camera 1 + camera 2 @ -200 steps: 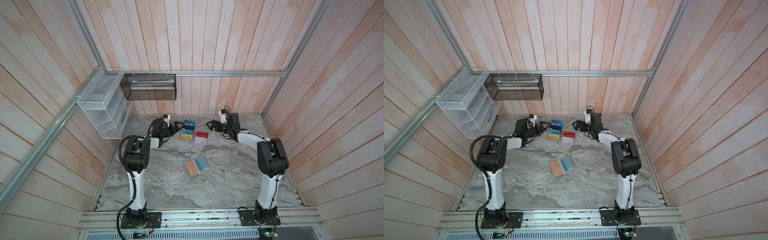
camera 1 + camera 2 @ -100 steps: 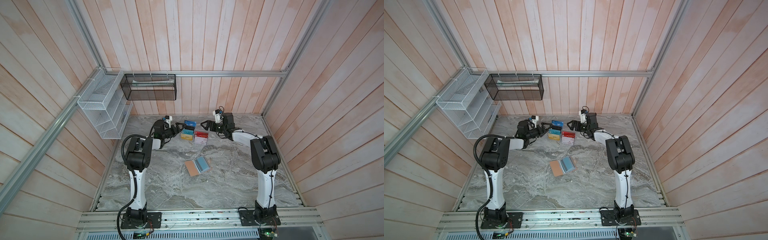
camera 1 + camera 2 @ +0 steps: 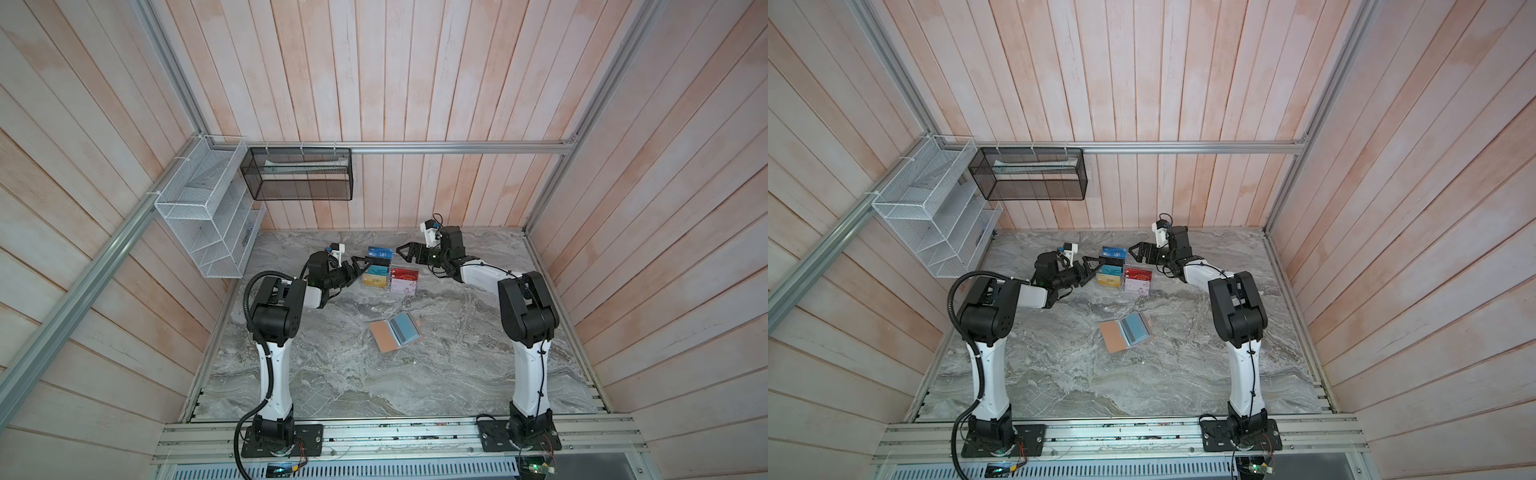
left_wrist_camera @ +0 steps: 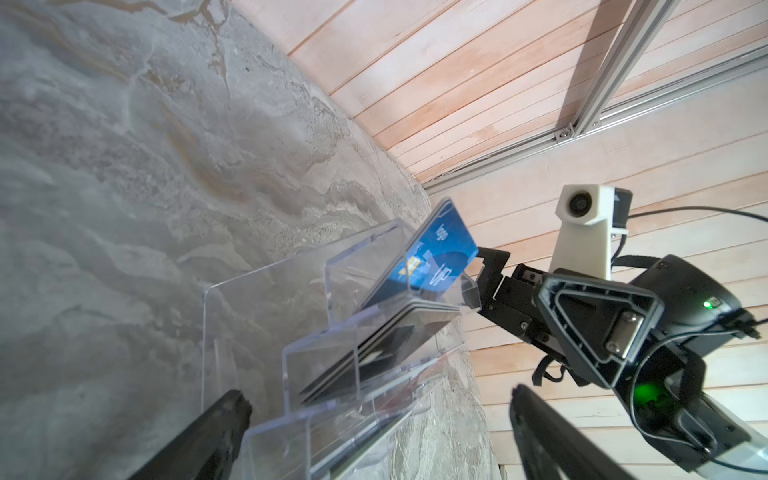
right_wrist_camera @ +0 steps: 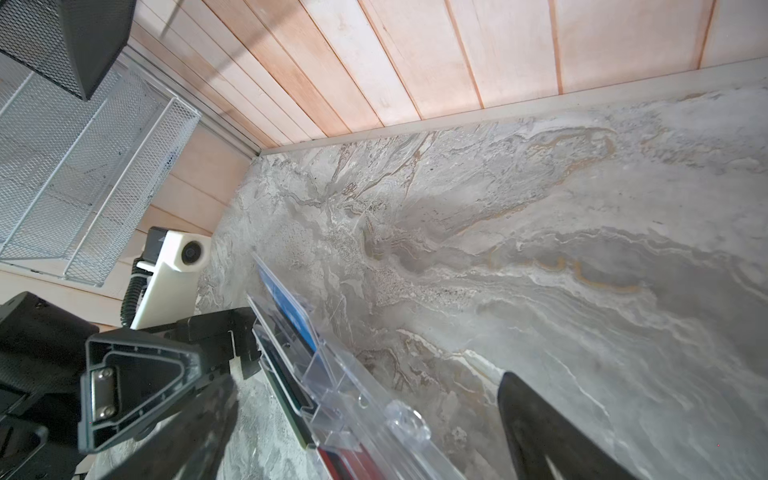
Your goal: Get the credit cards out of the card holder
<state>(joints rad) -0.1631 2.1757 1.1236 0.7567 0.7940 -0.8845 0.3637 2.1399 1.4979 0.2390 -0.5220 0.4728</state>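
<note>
The card holder (image 3: 384, 338) (image 3: 1115, 336) is a tan-pink booklet lying open on the marble, near the middle in both top views. A blue-grey credit card (image 3: 405, 330) (image 3: 1136, 328) with a darker stripe lies on its right page. Both grippers are far behind it, at the clear acrylic stand (image 3: 388, 276) (image 3: 1121, 274). My left gripper (image 3: 363, 268) (image 3: 1094, 269) (image 4: 376, 411) stands open at the stand's left side. My right gripper (image 3: 402, 254) (image 3: 1133, 251) (image 5: 365, 395) stands open at its right side. Neither holds anything. The holder is outside both wrist views.
The acrylic stand (image 4: 316, 332) (image 5: 332, 374) holds several cards in tiers, a blue one (image 3: 380, 252) (image 4: 436, 257) at the top. A white wire rack (image 3: 208, 224) and a black mesh basket (image 3: 299, 174) hang on the walls at the back left.
The right gripper has swung left toward the acrylic stand. The left gripper has edged toward the front. Both stayed open; the card holder has not moved.
</note>
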